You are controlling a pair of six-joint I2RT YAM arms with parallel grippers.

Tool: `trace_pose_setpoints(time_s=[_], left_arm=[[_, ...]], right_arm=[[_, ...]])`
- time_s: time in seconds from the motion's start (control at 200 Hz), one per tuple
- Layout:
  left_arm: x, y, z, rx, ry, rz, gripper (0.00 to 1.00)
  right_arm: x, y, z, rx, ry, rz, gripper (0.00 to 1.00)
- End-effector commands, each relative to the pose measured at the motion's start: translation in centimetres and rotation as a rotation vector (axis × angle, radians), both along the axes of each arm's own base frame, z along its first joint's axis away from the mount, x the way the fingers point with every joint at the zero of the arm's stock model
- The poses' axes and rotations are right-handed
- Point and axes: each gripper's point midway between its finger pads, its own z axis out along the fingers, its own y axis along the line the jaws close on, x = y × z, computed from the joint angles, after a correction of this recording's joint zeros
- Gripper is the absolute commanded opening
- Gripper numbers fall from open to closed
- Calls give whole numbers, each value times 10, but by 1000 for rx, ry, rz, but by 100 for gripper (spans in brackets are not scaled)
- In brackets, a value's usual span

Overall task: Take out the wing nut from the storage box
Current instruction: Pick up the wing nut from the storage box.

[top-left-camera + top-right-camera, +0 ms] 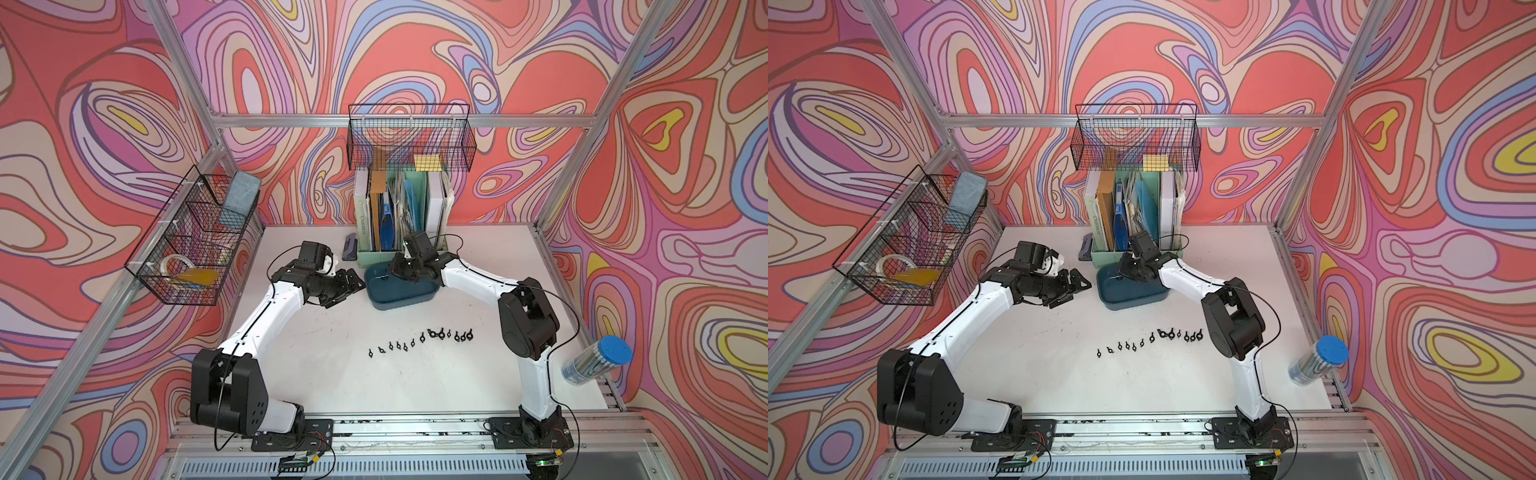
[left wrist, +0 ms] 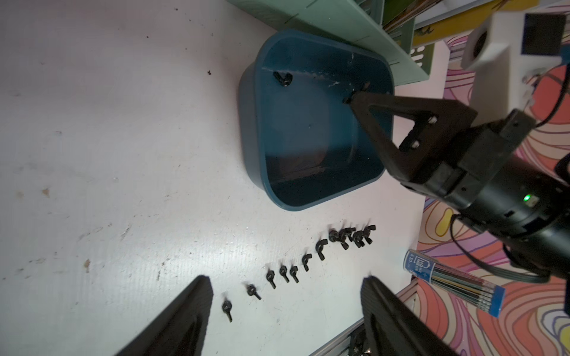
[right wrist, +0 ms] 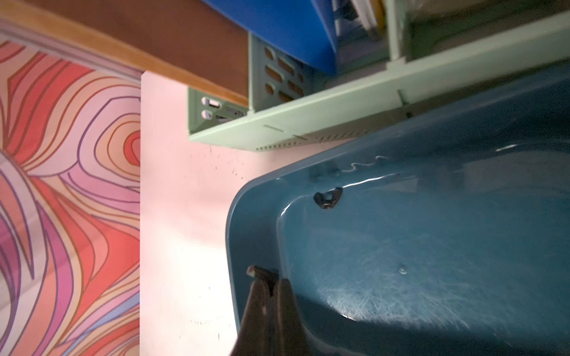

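the storage box (image 1: 395, 302) is dark blue-green, with pale scratches inside. every wing nut (image 2: 283, 79) is black. the desk (image 1: 332, 374) is white with little dark spots. the walls (image 1: 124, 104) have swirls of red, pink, purple, blue and yellow. the file holder (image 1: 374, 255) is light green. the wire baskets (image 1: 374, 141) are black. the arms (image 1: 266, 316) are white and black. the pencil tube (image 1: 615, 351) has a blue lid.

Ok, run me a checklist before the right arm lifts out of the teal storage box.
1. Right gripper shut on the pinched wing nut: ok.
2. Pinched nut clear above the storage box rim: cannot tell.
3. Left gripper open, apart from the box: ok.
4. Row of wing nuts on the table, apart from the box: ok.
5. Box emptied: not ok, one last wing nut lies inside by a corner.
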Motion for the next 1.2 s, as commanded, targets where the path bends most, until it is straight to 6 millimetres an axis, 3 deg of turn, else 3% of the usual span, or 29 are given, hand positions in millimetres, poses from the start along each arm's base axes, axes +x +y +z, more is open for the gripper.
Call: trace_pose_setpoints(time_s=[0.0,0.135,0.23,0.756,1.197], left_arm=[[22,-13,5,-106,-35,3,69],[40,-28,3,-208,-34,1,50],[45,-35,-2,-254,-18,-1,42],[44,-46,-5,-186,-111,-88,37],[36,-58,0,-149,-186,-143,30]], right_arm=[[-16,5,25,25,-65,135,0],[-32,9,29,42,-59,219,0],[-41,9,31,54,-52,253,0],[-58,22,36,190,83,305,0],[-51,16,37,387,255,233,0]])
